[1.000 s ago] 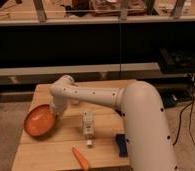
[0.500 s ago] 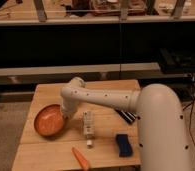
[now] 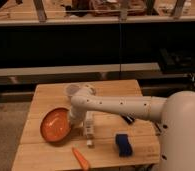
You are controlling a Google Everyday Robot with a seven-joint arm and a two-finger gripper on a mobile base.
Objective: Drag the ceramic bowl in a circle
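I see the ceramic bowl point(image 3: 56, 124) on the left part of the wooden table point(image 3: 111, 92), and its right rim is just at the gripper point(image 3: 74, 119). The gripper is at the end of the white arm point(image 3: 121, 106), which reaches from the right side across the table, and it comes down onto the bowl's right edge. The bowl seems a little tilted there, with the right side up. The jaws are nearly closed, and most likely they pinch the rim.

Compared with half a second ago, the bowl stands nearer to the front edge of the table, and the arm's wrist has come with it toward the front.

Behind the wrist stands a small translucent cup point(image 3: 71, 90). A white bottle point(image 3: 89, 125) lies just right of the gripper. An orange carrot point(image 3: 81, 158) lies at the front edge, and a blue sponge point(image 3: 123, 144) lies right of it.
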